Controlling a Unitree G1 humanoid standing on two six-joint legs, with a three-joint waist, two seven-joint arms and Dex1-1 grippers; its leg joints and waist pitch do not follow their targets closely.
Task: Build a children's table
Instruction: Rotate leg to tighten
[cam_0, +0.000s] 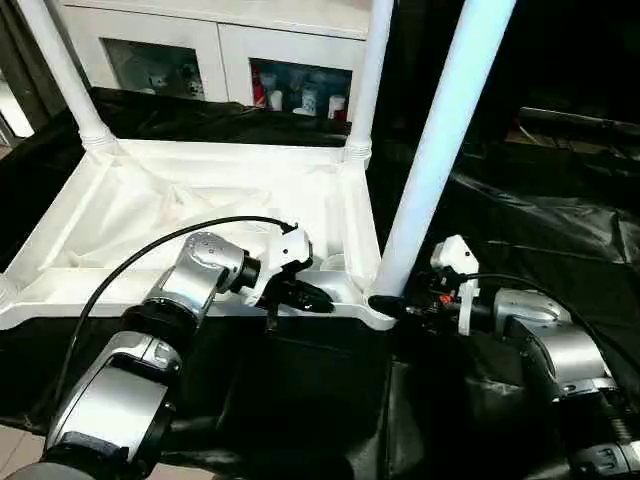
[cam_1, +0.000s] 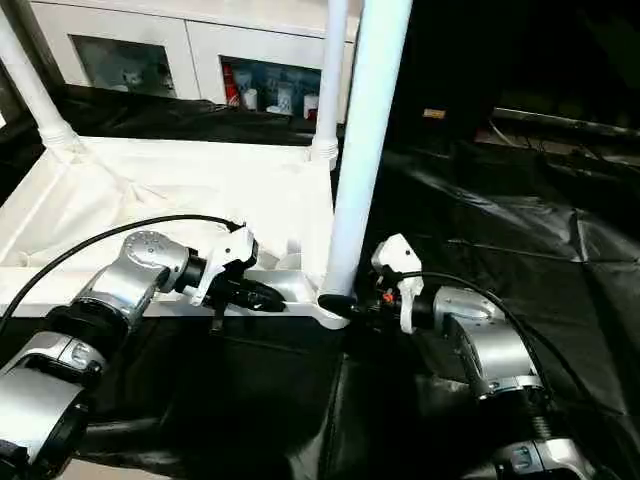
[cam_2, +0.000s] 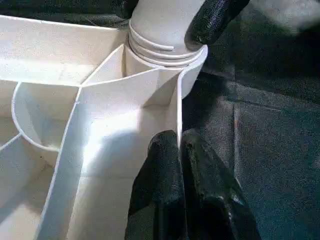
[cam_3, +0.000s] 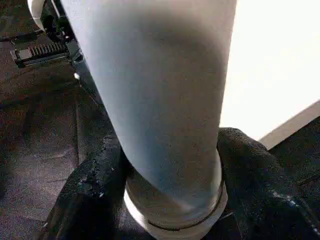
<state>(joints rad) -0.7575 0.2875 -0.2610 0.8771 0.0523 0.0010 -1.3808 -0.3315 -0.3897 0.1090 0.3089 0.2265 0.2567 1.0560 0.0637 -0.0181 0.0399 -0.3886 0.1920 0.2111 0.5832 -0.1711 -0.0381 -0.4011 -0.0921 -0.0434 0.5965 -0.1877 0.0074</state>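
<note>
— So which step is this?
— Seating a leg (cam_0: 440, 150) in the near corner socket (cam_2: 165, 55) of the upturned top (cam_0: 150, 210). Right gripper (cam_3: 170, 175) clamps its collar; left gripper (cam_2: 180, 145), fingers together, pinches the rim.
— Next?
— Probably pressing it home, squarely.

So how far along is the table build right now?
Two legs stand in the far corners of the upside-down top. The right gripper clasps a third leg at its collar in the near right socket, while the left gripper pinches the top's rim. The fourth leg isn't visible.
</note>
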